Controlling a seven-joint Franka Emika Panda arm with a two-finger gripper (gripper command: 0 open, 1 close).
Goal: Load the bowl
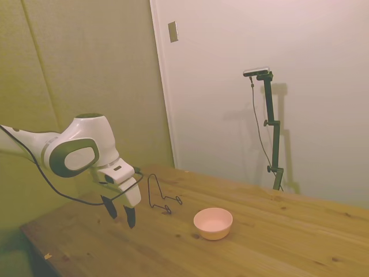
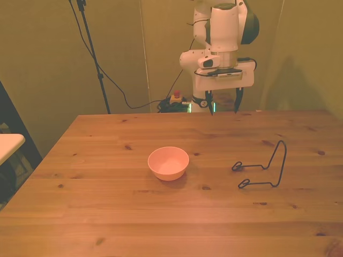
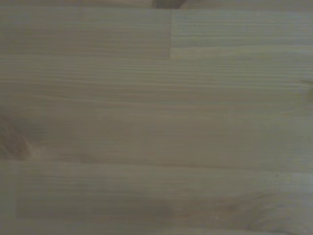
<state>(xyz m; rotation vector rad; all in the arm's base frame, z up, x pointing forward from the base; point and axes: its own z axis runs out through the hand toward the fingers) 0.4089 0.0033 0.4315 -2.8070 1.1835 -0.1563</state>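
The bowl (image 2: 168,163) is seen upright and empty on the table (image 2: 107,214), mid-surface, well apart from the wire rack (image 2: 262,168), presumably its destination. The gripper (image 2: 223,106) is held above the far edge, fingers spread wide, nothing grasped; only bare wood is shown by the wrist view.

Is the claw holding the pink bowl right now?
No, the open claw hangs empty above the table's far edge, apart from the bowl.

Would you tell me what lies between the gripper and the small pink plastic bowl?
Only bare wooden table, seen in the front view, separates the open gripper from the bowl.
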